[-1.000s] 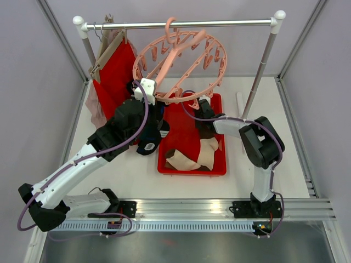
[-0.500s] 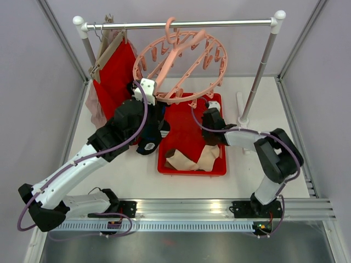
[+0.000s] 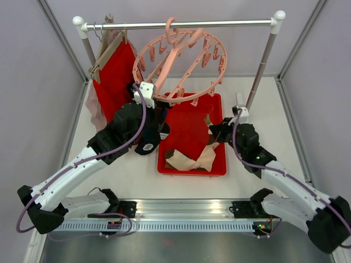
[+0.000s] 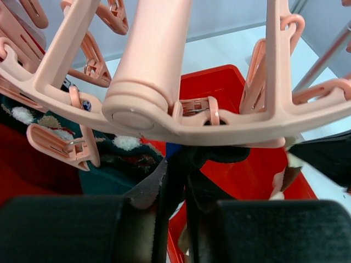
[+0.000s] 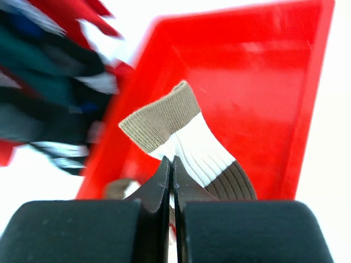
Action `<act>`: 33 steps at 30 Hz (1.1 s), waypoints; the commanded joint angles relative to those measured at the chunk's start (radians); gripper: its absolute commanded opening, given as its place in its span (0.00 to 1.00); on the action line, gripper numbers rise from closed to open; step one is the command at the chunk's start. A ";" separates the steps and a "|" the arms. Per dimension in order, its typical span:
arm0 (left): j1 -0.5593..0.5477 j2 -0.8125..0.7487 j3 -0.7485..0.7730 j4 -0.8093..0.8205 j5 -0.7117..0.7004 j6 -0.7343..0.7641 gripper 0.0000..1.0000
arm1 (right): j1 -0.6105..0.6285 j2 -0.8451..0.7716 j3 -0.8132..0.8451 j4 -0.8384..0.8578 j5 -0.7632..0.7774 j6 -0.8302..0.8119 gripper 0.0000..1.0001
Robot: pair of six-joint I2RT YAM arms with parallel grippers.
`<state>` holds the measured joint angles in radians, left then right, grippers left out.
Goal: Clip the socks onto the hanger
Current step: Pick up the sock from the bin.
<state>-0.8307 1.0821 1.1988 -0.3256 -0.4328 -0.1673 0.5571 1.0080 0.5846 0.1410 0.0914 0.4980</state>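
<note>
The pale-pink ring hanger (image 3: 181,60) hangs from the rail by its hook. My left gripper (image 3: 158,109) is under its near-left rim. In the left wrist view the ring (image 4: 148,66) fills the top, and my left gripper (image 4: 184,164) has its jaws a little apart with a black sock (image 4: 225,154) running between the tips up to a peg (image 4: 197,107). A dark teal patterned sock (image 4: 120,170) hangs beside it. My right gripper (image 3: 215,131) is shut on a beige and white sock (image 5: 186,137), held over the red tray (image 3: 189,118).
More beige socks (image 3: 181,160) lie at the tray's near edge. A red cloth (image 3: 115,76) and a pink garment (image 3: 97,104) hang on wooden hangers at the rail's (image 3: 219,23) left end. The rail's right post (image 3: 263,66) stands behind my right arm.
My right gripper shut on the beige sock, and the arm drew back to the right, lifting it off the tray. My left jaws eased slightly apart. The hanger swung a little.
</note>
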 commanded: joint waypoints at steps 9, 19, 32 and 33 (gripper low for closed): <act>0.004 -0.174 -0.110 0.155 0.282 0.026 0.37 | 0.004 -0.439 0.084 -0.198 -0.248 -0.087 0.00; 0.004 -0.275 -0.169 0.195 0.646 0.101 0.50 | 0.004 -0.485 0.150 -0.059 -0.652 -0.024 0.00; 0.004 -0.212 -0.217 0.431 1.006 0.037 0.57 | 0.004 -0.485 0.126 0.387 -0.883 0.367 0.00; 0.004 -0.209 -0.222 0.483 1.020 0.025 0.59 | 0.004 -0.485 0.127 0.388 -0.881 0.372 0.00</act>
<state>-0.8307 0.8703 0.9840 -0.0113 0.4610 -0.1074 0.5591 0.5308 0.6933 0.3744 -0.7307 0.7673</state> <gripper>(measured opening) 0.575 0.010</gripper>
